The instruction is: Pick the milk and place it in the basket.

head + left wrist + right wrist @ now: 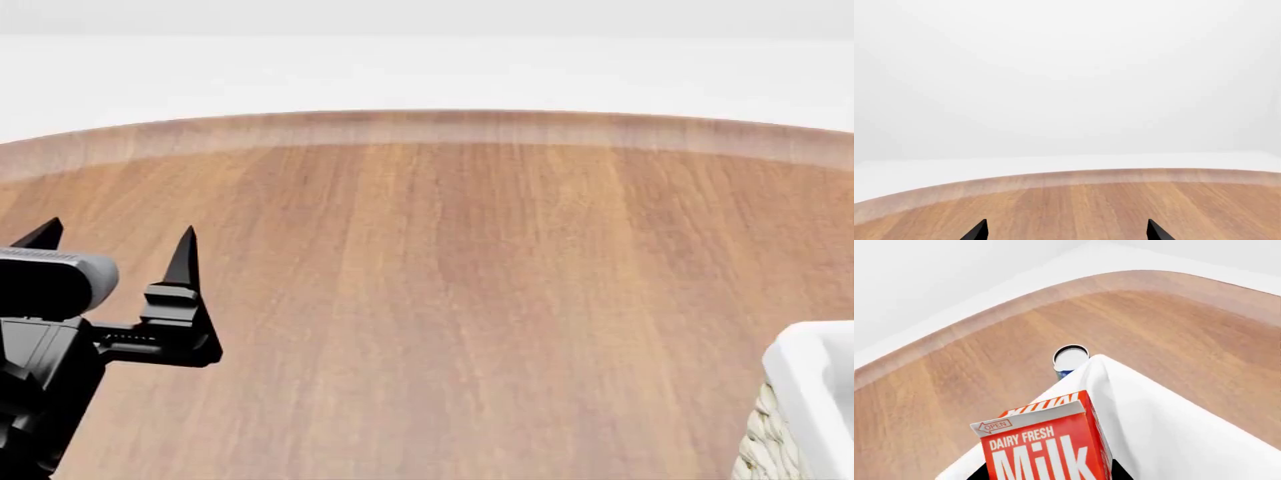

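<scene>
The milk [1044, 445] is a red-topped carton with white "Dairy Fresh Milk" lettering, filling the near part of the right wrist view. My right gripper [1047, 475] is shut on it, with a dark finger showing on each side of the carton. The carton hangs over the white cloth lining of the basket [1167, 425]. In the head view only a corner of the basket [807, 400] shows at the lower right, with woven wicker under its white rim; the right gripper and the milk are out of that view. My left gripper [118, 240] stands open over the table at the left, holding nothing.
The round wooden table [441, 250] has a pale edge band, with white floor beyond it. A small blue container with a white top [1071, 357] stands on the table just past the basket's corner. The left wrist view shows only bare wood between the left gripper's [1067, 232] fingertips.
</scene>
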